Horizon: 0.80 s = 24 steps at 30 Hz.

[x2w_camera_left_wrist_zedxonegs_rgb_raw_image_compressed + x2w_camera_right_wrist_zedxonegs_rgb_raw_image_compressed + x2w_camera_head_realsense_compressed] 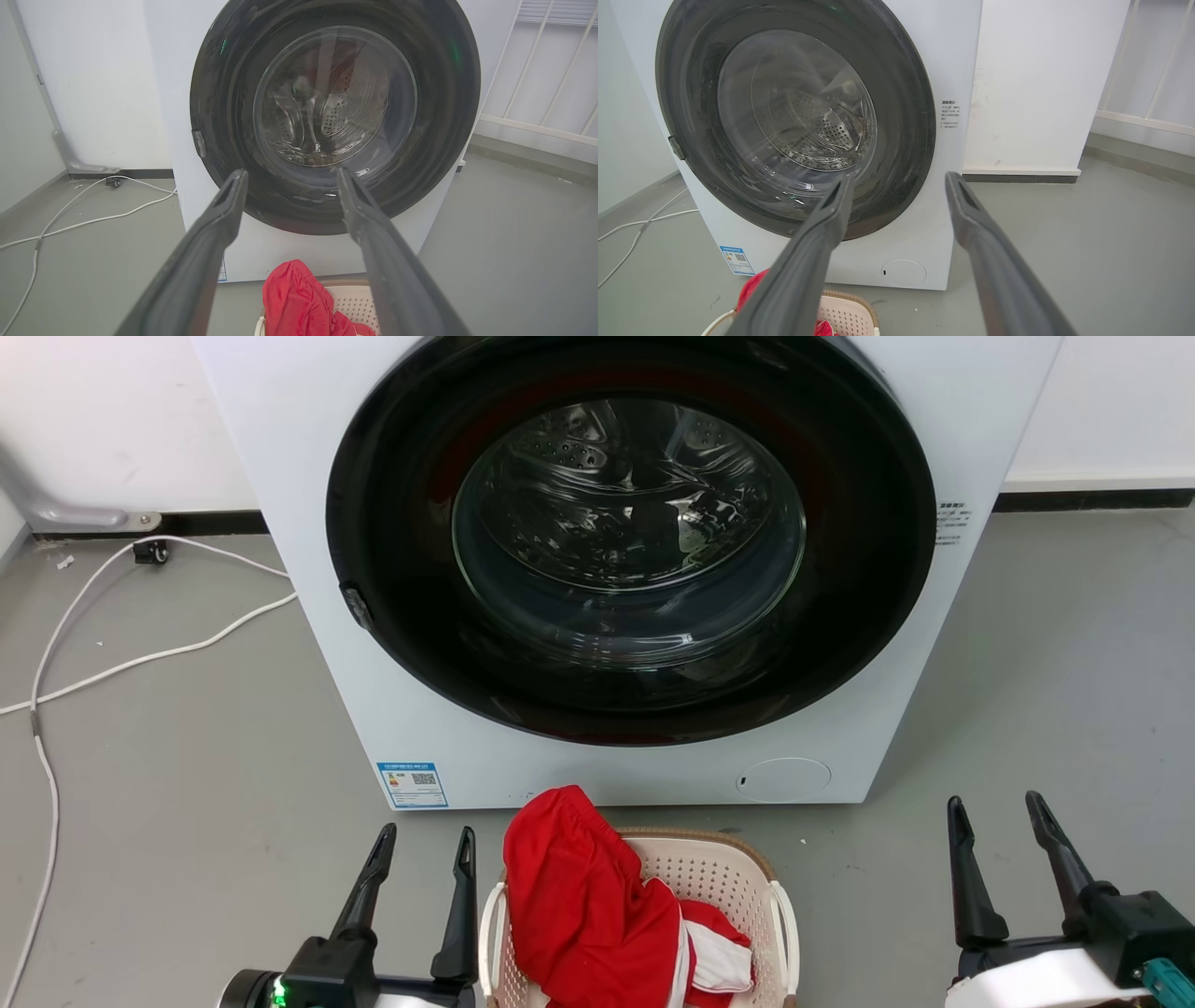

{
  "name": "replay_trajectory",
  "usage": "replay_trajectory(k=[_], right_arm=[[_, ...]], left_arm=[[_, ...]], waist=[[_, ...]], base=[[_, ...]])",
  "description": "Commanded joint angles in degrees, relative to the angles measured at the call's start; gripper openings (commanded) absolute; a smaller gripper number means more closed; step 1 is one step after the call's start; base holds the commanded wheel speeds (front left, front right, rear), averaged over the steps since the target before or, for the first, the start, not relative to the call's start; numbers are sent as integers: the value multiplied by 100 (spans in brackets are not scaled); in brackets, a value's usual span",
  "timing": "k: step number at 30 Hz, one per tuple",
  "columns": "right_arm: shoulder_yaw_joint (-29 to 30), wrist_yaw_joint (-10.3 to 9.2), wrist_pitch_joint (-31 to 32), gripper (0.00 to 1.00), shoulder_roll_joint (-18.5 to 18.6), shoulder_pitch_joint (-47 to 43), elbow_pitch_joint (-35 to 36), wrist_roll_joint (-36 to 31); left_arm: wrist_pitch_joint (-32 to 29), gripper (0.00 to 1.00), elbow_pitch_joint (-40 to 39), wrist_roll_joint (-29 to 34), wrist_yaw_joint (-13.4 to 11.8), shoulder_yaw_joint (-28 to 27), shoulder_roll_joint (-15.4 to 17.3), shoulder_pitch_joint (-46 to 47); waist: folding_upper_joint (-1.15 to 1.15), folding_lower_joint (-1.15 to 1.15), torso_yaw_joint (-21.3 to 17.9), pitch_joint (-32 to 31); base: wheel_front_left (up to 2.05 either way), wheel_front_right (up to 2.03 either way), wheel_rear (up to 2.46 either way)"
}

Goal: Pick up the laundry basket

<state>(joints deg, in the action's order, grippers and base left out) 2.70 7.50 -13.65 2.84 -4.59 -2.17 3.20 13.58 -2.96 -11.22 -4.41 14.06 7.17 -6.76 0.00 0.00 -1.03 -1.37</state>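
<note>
The laundry basket [714,877] stands on the grey floor [168,821] directly in front of the washing machine [420,728], near the machine's base and at the bottom centre of the head view. A red garment with white trim [588,905] lies in it and hangs over the brown rim on the side nearest the machine. The white side handles are visible at the basket's left and right edges.

Our left gripper [427,835] sits just beside the basket's left handle. Its two dark fingers are spread apart, hold nothing and point toward the machine. Our right gripper [994,803] is well apart from the basket on its right. Its fingers are likewise spread and empty.

The round dark door [630,541] of the machine is shut, and the perforated drum shows through the glass. A white cable [140,658] runs across the floor to the left of the machine.
</note>
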Motion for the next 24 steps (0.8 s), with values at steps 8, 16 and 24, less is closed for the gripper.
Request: replay_trajectory(k=[8, 16, 24], right_arm=[[-40, -2, -122, 100, 7, -51, -75, 11], [-84, -2, -156, 100, 7, -33, -135, -34], [-85, -2, -156, 100, 7, 4, -156, 24]], left_arm=[[133, 100, 58, 454, 382, -272, -224, -165], [176, 100, 149, 710, 577, -409, -349, -205], [170, 100, 182, 738, 673, -515, -402, -192]], waist=[[0, 0, -22, 2], [0, 0, -21, 14], [0, 0, -9, 36]], base=[[0, 0, 0], [0, 0, 0], [0, 0, 0]])
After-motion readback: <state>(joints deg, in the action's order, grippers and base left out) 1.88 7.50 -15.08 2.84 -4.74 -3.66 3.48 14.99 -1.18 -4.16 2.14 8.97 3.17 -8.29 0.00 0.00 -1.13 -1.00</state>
